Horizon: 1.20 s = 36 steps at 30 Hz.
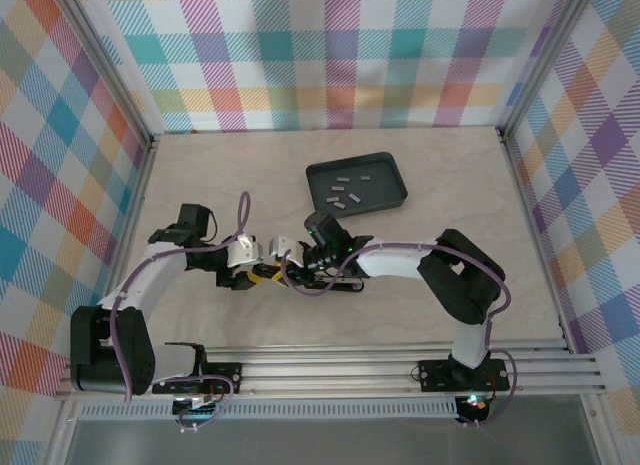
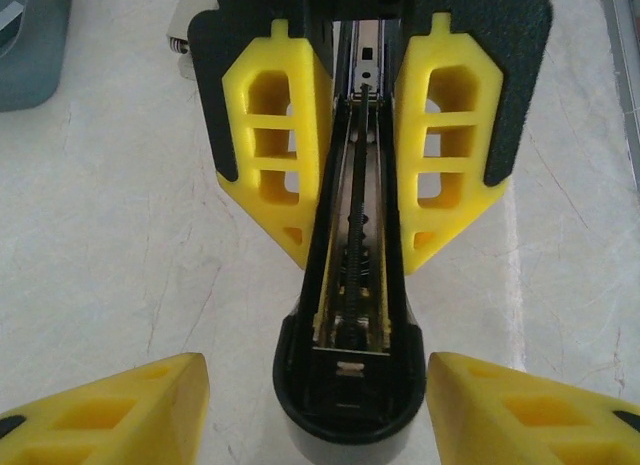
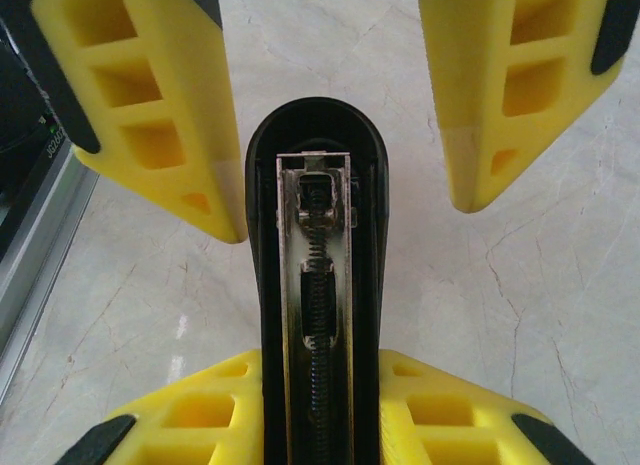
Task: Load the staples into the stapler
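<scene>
The black stapler [image 2: 350,385] lies opened up, its metal channel and spring [image 3: 318,285] showing. My right gripper [image 3: 320,370] is shut on its sides; in the left wrist view the same gripper [image 2: 357,255] clamps it from the far end. My left gripper [image 2: 315,370] is open and straddles the stapler's rounded end, with a gap on each side. In the top view the left gripper [image 1: 258,275] and the right gripper [image 1: 296,269] meet at the table's middle front. Several grey staples [image 1: 345,193] lie in a dark tray [image 1: 392,199] behind them.
The tray's corner [image 2: 25,45] shows at the upper left of the left wrist view. Metal rails [image 1: 330,370] run along the table's near edge. Checkered walls close the back and both sides.
</scene>
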Each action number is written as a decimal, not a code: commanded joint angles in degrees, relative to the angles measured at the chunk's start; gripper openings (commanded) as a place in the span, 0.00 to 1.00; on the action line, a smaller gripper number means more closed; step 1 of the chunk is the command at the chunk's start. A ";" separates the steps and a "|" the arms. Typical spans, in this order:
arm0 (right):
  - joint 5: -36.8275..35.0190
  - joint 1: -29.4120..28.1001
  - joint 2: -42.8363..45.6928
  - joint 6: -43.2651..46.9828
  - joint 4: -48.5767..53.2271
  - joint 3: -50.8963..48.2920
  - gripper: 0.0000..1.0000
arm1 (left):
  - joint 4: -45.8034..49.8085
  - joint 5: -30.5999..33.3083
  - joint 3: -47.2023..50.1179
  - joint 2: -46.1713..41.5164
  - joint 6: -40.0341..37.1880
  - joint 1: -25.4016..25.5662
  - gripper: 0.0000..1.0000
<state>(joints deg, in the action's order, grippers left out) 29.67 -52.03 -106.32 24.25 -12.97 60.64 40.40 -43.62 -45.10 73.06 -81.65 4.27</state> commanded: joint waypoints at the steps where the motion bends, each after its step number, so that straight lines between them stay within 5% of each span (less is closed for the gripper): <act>1: 2.89 0.17 2.85 -0.40 -3.65 -0.17 0.10 | -0.14 -1.72 -0.15 0.58 -0.01 1.02 0.57; 7: 3.37 0.09 2.79 -0.89 -4.02 -0.17 0.10 | 0.70 -2.70 -0.60 0.54 -0.17 1.84 0.47; 12: 3.11 0.09 3.03 -1.66 -4.60 -0.56 0.12 | 3.34 -2.36 -2.04 -0.31 -0.44 2.33 0.26; 20: -0.30 0.42 6.68 -7.43 -4.48 -3.20 0.40 | 6.89 4.32 -3.83 -3.66 0.17 2.71 0.10; 30: -1.12 6.38 15.69 -30.75 2.28 -9.38 0.49 | 11.86 13.66 -6.94 -7.29 0.52 4.11 0.07; 36: 3.34 11.98 20.90 -46.67 11.07 -14.24 0.45 | 16.03 19.21 -10.71 -6.09 0.94 7.16 0.08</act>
<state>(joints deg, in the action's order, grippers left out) 29.87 -41.36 -88.07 -11.14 -8.62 48.51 52.86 -25.58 -52.69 67.07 -80.73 10.07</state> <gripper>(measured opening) 0.458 0.272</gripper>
